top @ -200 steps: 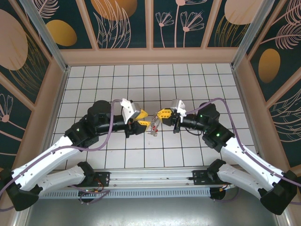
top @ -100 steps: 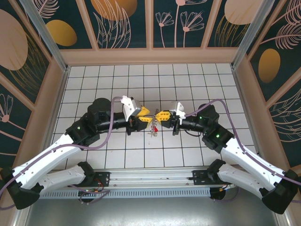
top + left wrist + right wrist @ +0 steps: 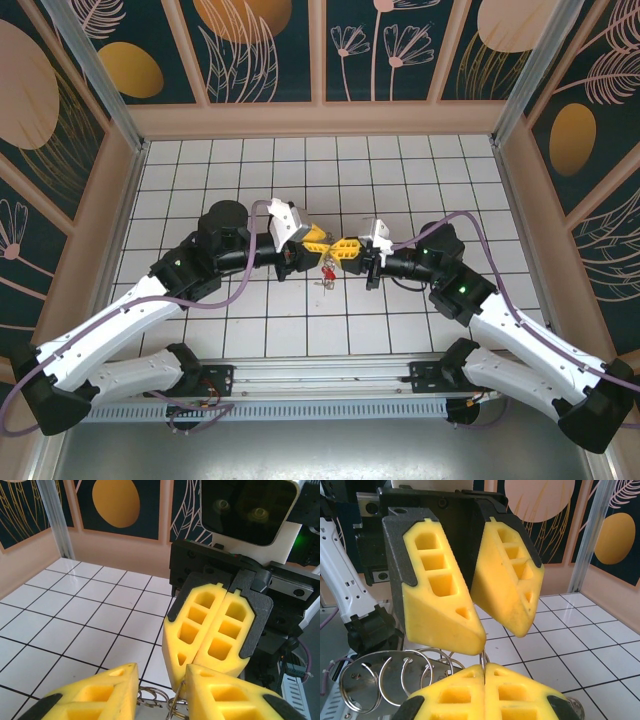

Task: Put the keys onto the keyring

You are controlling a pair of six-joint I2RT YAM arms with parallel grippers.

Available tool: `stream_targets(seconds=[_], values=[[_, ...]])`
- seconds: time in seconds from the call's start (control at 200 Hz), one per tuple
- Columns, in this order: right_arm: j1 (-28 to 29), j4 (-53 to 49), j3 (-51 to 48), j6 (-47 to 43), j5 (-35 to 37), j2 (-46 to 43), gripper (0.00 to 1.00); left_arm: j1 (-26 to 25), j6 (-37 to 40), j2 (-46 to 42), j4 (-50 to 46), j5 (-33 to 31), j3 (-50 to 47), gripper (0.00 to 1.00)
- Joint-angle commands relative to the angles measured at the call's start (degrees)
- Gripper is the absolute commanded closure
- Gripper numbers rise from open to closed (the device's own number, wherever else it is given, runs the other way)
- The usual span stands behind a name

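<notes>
left gripper (image 3: 322, 243): jaws apart, nothing clamped that I can see
right gripper (image 3: 340, 249): clenched on a thin metal wire, which I read as the keyring (image 3: 483, 660)
keys (image 3: 327, 271): red-headed one plus silvery ones, hanging under the two tips, over the tabletop (image 3: 250, 330)
split rings (image 3: 395, 677): bunched just beside my right fingers
geometry: grippers nose to nose, near touching; keyring wire stands up from my right tips toward the left jaw gap
next: left side likely does the feeding, right just holds
</notes>
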Motion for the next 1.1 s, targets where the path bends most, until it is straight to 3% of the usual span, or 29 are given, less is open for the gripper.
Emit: stream_targets(seconds=[0.0, 0.626, 0.886, 1.091], values=[[0.6, 3.9, -0.1, 0.2, -1.0, -1.2, 1.00, -0.2, 1.4, -0.1, -0.6, 0.4, 1.3, 0.69], [0.6, 5.6, -0.1, 2.3, -2.7, -2.0, 1.00, -0.2, 1.5, -1.9, -1.3, -1.1, -1.0, 0.70], [0.5, 7.8, -0.3, 3.5, -3.8, -2.0, 1.00, -0.2, 1.6, -2.0, -2.5, 0.0, -0.7, 0.80], [0.3, 7.7, 0.3, 4.2, -5.1, -1.6, 1.00, -0.2, 2.0, -2.2, -3.3, 0.5, -0.6, 0.79]])
